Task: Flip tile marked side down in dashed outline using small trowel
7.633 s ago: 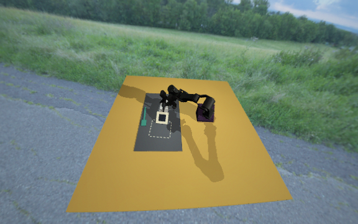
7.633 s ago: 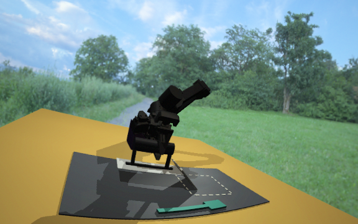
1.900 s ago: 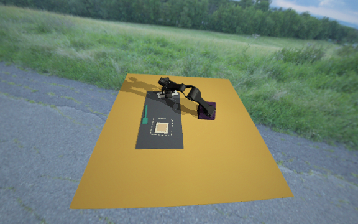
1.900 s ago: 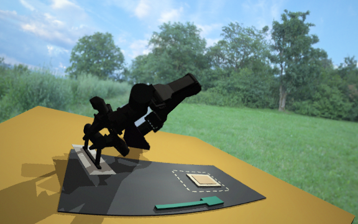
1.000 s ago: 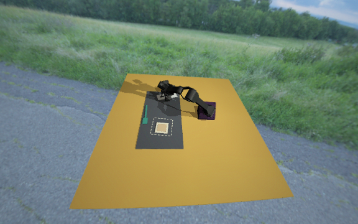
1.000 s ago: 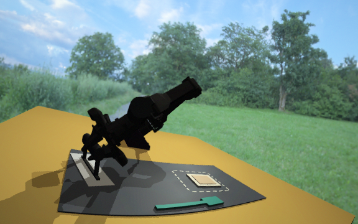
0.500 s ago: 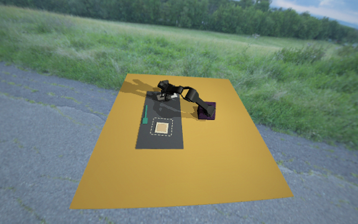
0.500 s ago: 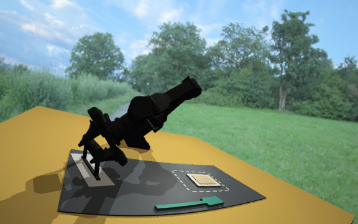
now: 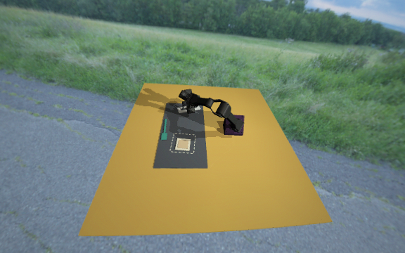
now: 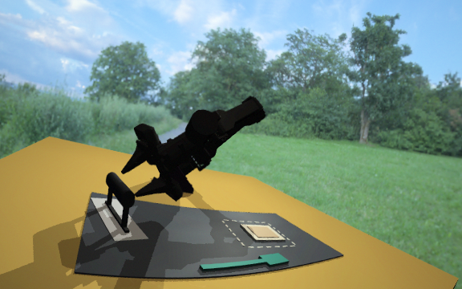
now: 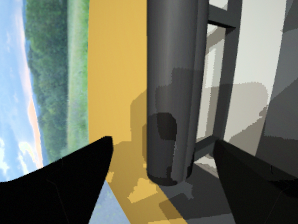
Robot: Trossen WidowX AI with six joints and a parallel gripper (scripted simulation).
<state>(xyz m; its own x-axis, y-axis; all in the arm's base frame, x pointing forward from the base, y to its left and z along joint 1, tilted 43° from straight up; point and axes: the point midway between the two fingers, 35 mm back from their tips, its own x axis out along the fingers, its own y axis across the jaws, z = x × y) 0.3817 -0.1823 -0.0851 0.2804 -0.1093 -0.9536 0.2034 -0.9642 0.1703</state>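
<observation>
Open gripper hangs beside the trowel's upright handle

The gripper (image 9: 188, 109) (image 10: 130, 184) (image 11: 162, 144) is released, its fingertips spread and apart from the black-handled trowel (image 9: 197, 108) (image 10: 120, 189) (image 11: 170, 75). The trowel rests blade-down on the far end of the mat (image 9: 188, 161) (image 10: 315, 250), its handle raised above the blade. The wrist view shows the handle's long axis crossing the line between the fingertips, so the safest exit seems to be straight back off the handle; a sideways swing could clip it. The tile (image 9: 183, 144) (image 10: 264, 232) lies flat inside the dashed outline, well apart from trowel and gripper; I cannot tell whether its marked side faces down. If it does, only clearing the arm probably remains. A green tool (image 9: 164, 135) (image 10: 275, 259) lies just beside the outline.
</observation>
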